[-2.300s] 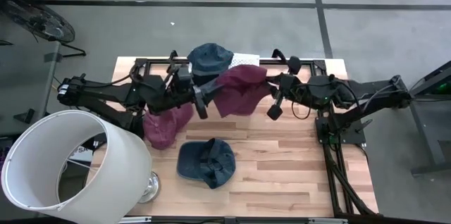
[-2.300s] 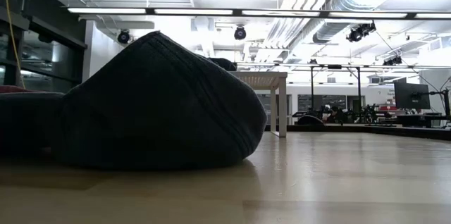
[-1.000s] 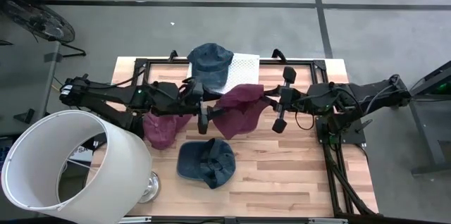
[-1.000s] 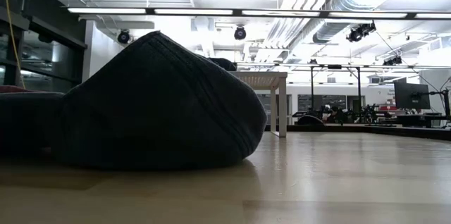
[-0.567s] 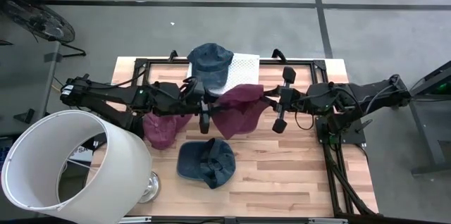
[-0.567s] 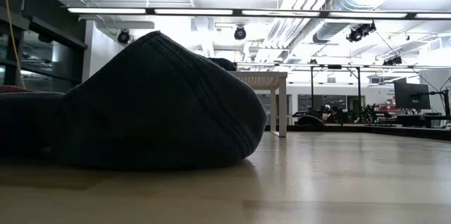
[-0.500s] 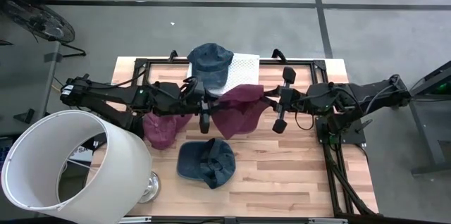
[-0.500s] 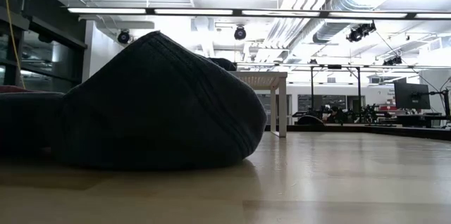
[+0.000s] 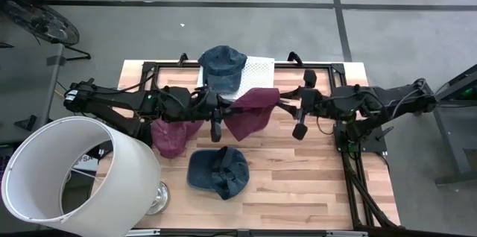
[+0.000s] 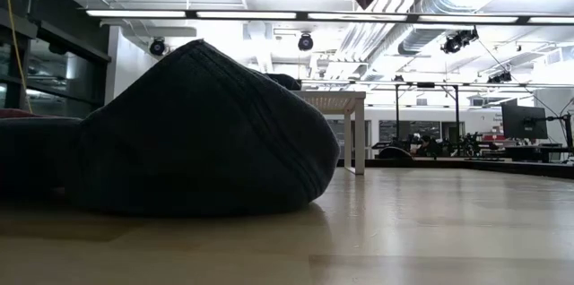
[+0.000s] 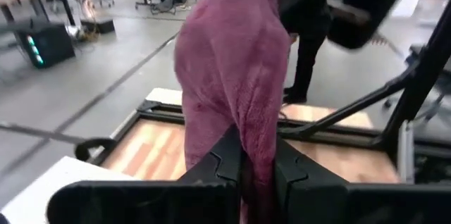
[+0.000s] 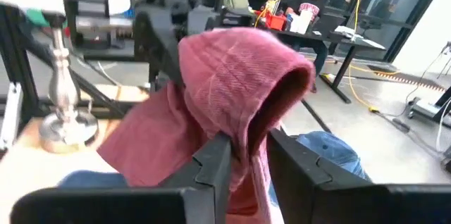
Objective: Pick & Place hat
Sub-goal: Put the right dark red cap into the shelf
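— Above the middle of the table, what is hanging between the two arms?

— A maroon hat is hanging in the air there. The left gripper is pinching its one edge, fingers clenched tight on the cloth, as the left wrist view is showing. The right gripper is sitting at the hat's other edge, and the cloth is lying between its fingers, though a gap is showing there and I cannot tell whether they are gripping or letting go

— What else is lying around it?

— A dark blue cap is resting on the wood just in front of the raised hat. A second blue hat is sitting at the far edge, partly on a small white stand. Another maroon hat is lying under the left arm. A big white lampshade is crowding the near left corner, with its metal base beside it

— Is anything blocking the low view?

— The dark blue cap is filling the left half of it, and only a tip of the raised maroon hat is dipping in at the top
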